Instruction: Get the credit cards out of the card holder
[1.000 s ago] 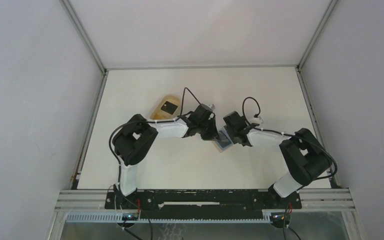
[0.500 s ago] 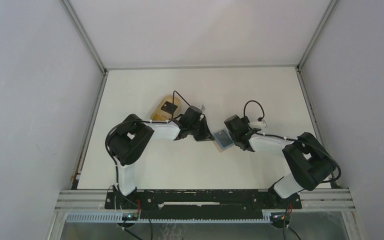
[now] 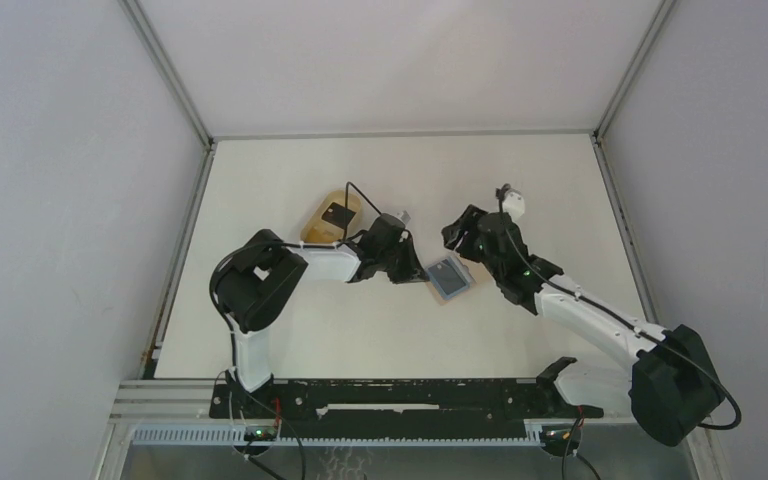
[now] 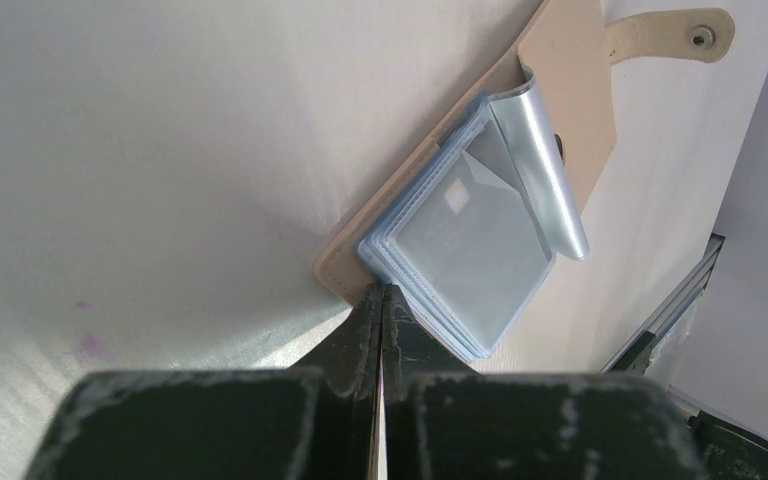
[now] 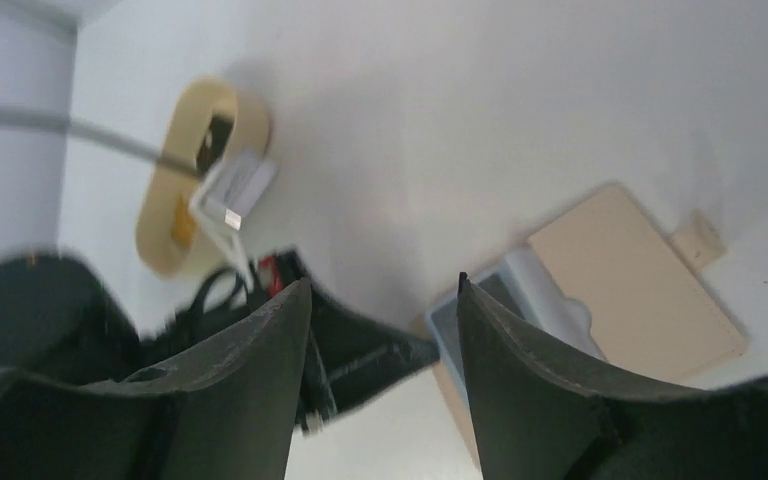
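The tan card holder (image 3: 466, 284) lies open on the table, its snap tab (image 4: 665, 35) pointing away from my left arm. A stack of light blue plastic card sleeves sits in it, with a clear sleeve leaf (image 4: 540, 160) curled up over them. The sleeves also show in the top view (image 3: 445, 275). My left gripper (image 4: 380, 290) is shut, its tips at the holder's near corner (image 4: 345, 270). My right gripper (image 5: 385, 290) is open and empty, raised above the table behind the holder (image 5: 630, 290); in the top view it (image 3: 455, 236) overlaps the holder's right end.
An oval tan tray (image 3: 312, 228) with a raised rim holds a small black square (image 3: 337, 212) behind my left arm. It also shows in the right wrist view (image 5: 155, 215). Grey walls enclose the table on three sides.
My right arm has lifted off the holder and swung back and to the right, its gripper now open. My left gripper shifted slightly left and stays at the holder's corner.
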Controlling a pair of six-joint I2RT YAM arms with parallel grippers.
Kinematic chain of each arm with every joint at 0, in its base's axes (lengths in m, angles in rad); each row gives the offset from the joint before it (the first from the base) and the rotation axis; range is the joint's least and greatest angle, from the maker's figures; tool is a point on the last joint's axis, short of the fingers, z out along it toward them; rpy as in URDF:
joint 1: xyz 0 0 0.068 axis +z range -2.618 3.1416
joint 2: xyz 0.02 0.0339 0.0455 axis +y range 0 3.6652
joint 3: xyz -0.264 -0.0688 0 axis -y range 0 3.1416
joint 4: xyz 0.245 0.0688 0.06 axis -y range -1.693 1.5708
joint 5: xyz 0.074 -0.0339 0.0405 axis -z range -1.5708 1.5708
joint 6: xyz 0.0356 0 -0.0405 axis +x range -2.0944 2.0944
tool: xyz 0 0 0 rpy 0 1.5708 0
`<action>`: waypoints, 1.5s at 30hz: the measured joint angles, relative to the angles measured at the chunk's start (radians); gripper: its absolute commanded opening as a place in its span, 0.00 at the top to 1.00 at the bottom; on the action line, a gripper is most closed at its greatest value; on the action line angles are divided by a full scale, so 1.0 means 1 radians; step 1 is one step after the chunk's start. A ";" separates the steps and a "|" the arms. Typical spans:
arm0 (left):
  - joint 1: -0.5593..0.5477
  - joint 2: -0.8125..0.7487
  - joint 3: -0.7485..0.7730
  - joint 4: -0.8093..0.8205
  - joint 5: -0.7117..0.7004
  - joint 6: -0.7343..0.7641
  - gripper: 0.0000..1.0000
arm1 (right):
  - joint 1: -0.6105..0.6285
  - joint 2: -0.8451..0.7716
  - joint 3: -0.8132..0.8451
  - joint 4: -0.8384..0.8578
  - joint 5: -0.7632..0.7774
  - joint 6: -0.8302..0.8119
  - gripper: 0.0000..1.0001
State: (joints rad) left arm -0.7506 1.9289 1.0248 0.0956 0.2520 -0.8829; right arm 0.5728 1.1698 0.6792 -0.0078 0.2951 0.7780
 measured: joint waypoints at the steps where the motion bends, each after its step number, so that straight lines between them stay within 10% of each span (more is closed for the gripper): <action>1: 0.000 -0.001 0.000 -0.001 -0.004 0.000 1.00 | 0.019 -0.006 0.008 -0.019 -0.028 -0.062 0.38; 20: -0.003 -0.005 0.004 -0.017 -0.017 0.000 1.00 | 0.175 0.219 -0.029 -0.172 -0.344 -0.273 0.52; 45: -0.003 -0.007 0.004 -0.024 -0.018 0.000 1.00 | 0.137 0.232 -0.018 -0.135 -0.145 -0.291 0.53</action>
State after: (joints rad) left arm -0.7532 1.9217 1.0286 0.0715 0.2344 -0.8829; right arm 0.7097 1.4017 0.6613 -0.1429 0.1505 0.4866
